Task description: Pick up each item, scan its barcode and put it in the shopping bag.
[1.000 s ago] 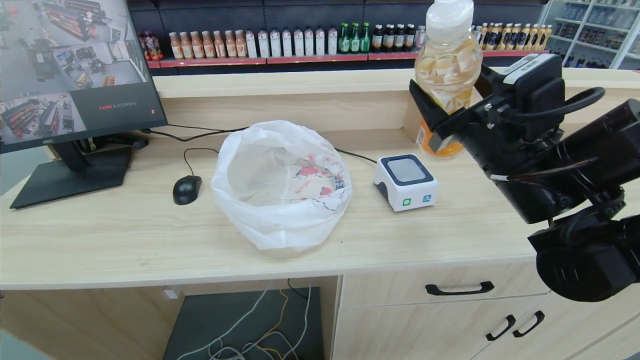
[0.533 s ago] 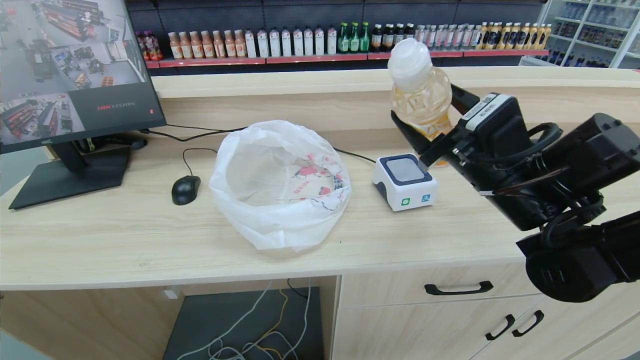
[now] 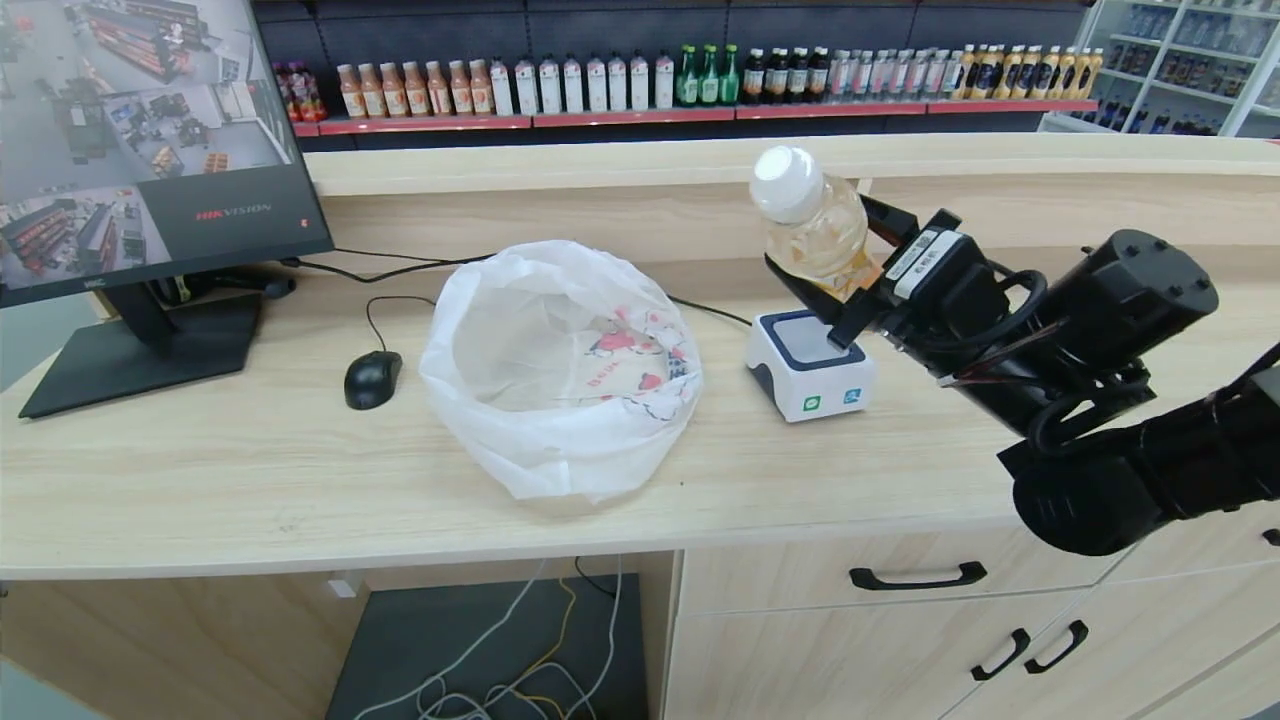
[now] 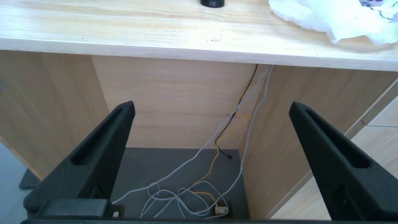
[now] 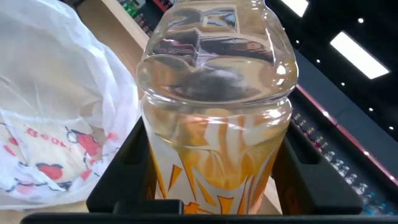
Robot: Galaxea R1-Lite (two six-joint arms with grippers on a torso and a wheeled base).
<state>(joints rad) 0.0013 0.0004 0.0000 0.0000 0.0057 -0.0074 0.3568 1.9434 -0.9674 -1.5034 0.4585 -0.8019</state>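
My right gripper [image 3: 835,285] is shut on a clear drink bottle [image 3: 815,225] with a white cap and an orange label. The bottle is tilted, cap toward the bag, and hangs just above the white barcode scanner [image 3: 810,362] on the counter. In the right wrist view the bottle [image 5: 217,130] sits between the two black fingers [image 5: 124,180], with the bag [image 5: 56,118] to its left. The white shopping bag [image 3: 560,365] stands open on the counter, left of the scanner. My left gripper [image 4: 211,162] is open in front of the counter edge [image 4: 155,46], facing the space with cables underneath.
A monitor [image 3: 140,140] stands at the counter's left, with a black mouse [image 3: 372,379] between it and the bag. A raised wooden ledge [image 3: 600,160] runs behind the counter, and shelves of bottles [image 3: 650,80] line the back wall. Drawers [image 3: 915,577] sit below the counter at the right.
My right arm has brought the bottle down and to the left, from high at the back right to just above the scanner, tilting it over toward the bag.
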